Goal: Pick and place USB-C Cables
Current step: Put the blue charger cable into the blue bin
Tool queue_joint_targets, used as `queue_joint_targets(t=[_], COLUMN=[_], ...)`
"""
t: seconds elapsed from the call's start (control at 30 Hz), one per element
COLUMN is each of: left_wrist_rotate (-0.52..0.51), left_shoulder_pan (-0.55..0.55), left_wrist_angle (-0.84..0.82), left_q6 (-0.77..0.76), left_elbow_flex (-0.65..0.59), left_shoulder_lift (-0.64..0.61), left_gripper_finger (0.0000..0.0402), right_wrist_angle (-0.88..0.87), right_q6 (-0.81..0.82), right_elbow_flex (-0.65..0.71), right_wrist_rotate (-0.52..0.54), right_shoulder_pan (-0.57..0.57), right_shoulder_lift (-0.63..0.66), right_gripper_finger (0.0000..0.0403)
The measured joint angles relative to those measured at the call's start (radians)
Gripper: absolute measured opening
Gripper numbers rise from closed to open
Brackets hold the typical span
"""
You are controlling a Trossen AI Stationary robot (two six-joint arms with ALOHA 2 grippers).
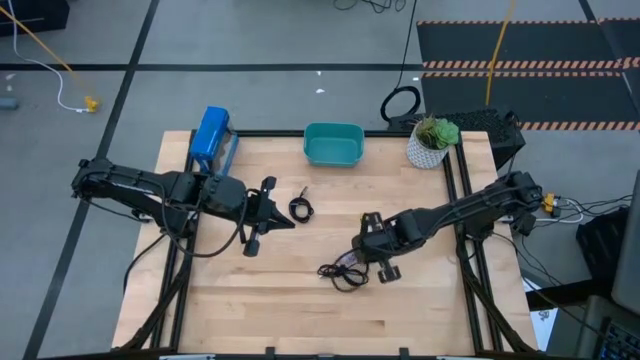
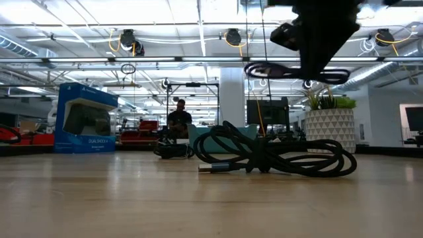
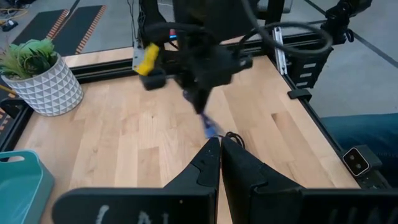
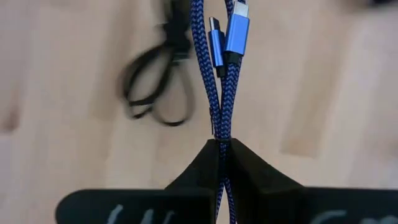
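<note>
My right gripper (image 1: 368, 250) hangs over the table's middle, shut on the bluish-grey braided cable (image 4: 219, 74), whose two plug ends (image 4: 231, 34) show past the fingers. The loose black bundle (image 1: 342, 272) lies flat on the table just below and beside it, and is large in the low view (image 2: 271, 155). The tight black coil (image 1: 300, 208) lies flat near my left gripper (image 1: 285, 218). That gripper is shut, empty, and stands left of the coil. The teal bin (image 1: 333, 144) sits at the far edge. My right gripper pinches the bluish-grey cable between its two fingers, two braided strands side by side (image 4: 221, 134). It comes from above, pointing down. The cable is lifted clear of the table; its loop (image 2: 294, 71) hangs level under the gripper and its plug ends stick out free.
A potted plant in a white pot (image 1: 432, 143) stands at the far right corner and a blue box (image 1: 211, 135) at the far left. Black frame rails run along the table's sides. Bare wood lies toward the near edge. A person (image 2: 177, 119) sits far behind the table.
</note>
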State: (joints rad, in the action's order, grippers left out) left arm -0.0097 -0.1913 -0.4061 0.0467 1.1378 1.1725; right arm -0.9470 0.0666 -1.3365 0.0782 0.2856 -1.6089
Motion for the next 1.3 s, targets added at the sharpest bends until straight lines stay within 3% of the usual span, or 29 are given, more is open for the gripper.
queue_joint_targets(t=[0.53,1.0,1.2,1.3], left_wrist_rotate=[-0.001,0.0,-0.007,-0.046], left_shoulder_pan=[-0.007,-0.028,-0.028,-0.028], left_wrist_angle=[-0.015,-0.05,-0.124,-0.146], left_q6=[-0.051,-0.056,-0.07,-0.075], left_elbow_flex=[-0.001,-0.015,-0.016,-0.016], left_shoulder_lift=[0.0,0.0,0.0,0.0], left_gripper_finger=[0.0019,0.0019,0.0019,0.0019], right_wrist_angle=[-0.009,0.149,0.173,0.148], right_q6=[0.372,0.323,0.28,0.232], right_elbow_flex=[0.001,0.002,0.002,-0.001], right_wrist_rotate=[0.322,0.276,0.162,0.044], right_shoulder_pan=[-0.076,-0.081,-0.135,-0.207], right_shoulder_lift=[0.0,0.0,0.0,0.0], right_gripper_finger=[0.0013,0.0015,0.0015,0.0015])
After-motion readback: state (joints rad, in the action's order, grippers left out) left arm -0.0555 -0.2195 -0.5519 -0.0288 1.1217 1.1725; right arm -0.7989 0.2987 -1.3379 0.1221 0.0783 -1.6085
